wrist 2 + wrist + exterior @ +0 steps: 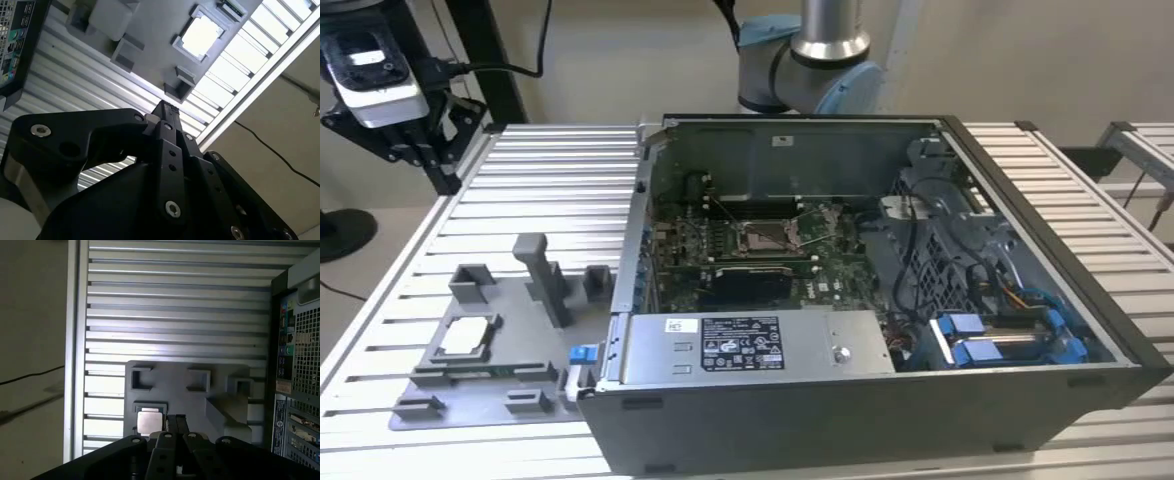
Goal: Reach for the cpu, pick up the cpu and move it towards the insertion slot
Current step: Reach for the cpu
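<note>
In the exterior view an open computer case (881, 415) stands on a slatted metal table (547, 180), with the robot arm (817, 62) rising behind it. Inside, on the green circuit board (678, 250), the insertion slot (767, 235) shows its shiny frame around a dark centre. Toward the exterior view's left of the case lies a grey fixture plate (520, 350), and the cpu (464, 338) rests flat in a nest on it, well apart from the slot. In the second wrist view the gripper (166, 106) hangs above the table (75, 75). Its black fingers are pressed together into one narrow tip, with nothing between them. The cpu (201, 35) sits pale and square in its recess on the fixture plate (150, 22), and a corner of the case (15, 45) is seen beside it. In the first wrist view the gripper (176, 419) again has its fingers together and empty, the tip lining up just beside the cpu (149, 421). The chip lies on the fixture plate (170, 390), with the table (175, 305) beyond and the case's port panel (300, 390) alongside.
</note>
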`<state>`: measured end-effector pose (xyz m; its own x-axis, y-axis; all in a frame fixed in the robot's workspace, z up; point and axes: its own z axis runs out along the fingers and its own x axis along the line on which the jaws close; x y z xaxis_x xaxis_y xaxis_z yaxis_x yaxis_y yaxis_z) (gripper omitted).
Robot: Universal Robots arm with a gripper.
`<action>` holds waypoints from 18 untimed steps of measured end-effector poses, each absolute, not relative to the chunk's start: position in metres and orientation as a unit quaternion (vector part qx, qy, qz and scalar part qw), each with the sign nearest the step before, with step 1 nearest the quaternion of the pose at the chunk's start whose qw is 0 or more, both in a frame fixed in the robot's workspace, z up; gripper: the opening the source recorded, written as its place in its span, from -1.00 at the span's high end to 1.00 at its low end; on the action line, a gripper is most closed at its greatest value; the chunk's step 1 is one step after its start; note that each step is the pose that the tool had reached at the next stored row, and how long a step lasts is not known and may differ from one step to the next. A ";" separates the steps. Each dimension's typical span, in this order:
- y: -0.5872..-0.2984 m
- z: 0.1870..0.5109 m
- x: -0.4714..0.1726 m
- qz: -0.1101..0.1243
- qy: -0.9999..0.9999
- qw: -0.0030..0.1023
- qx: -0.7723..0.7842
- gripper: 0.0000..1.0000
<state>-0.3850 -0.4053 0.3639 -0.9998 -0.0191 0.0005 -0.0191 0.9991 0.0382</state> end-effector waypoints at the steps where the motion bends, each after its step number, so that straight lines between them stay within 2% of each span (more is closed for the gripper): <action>1: -0.405 0.364 -0.385 -0.019 -1.000 0.000 0.010 1.00; 5: -0.405 0.364 -0.387 -0.019 -1.000 0.000 0.010 1.00; 9: -0.408 0.363 -0.394 -0.019 -1.000 -0.008 0.011 1.00; 18: -0.429 0.360 -0.405 -0.019 -1.000 -0.009 0.012 1.00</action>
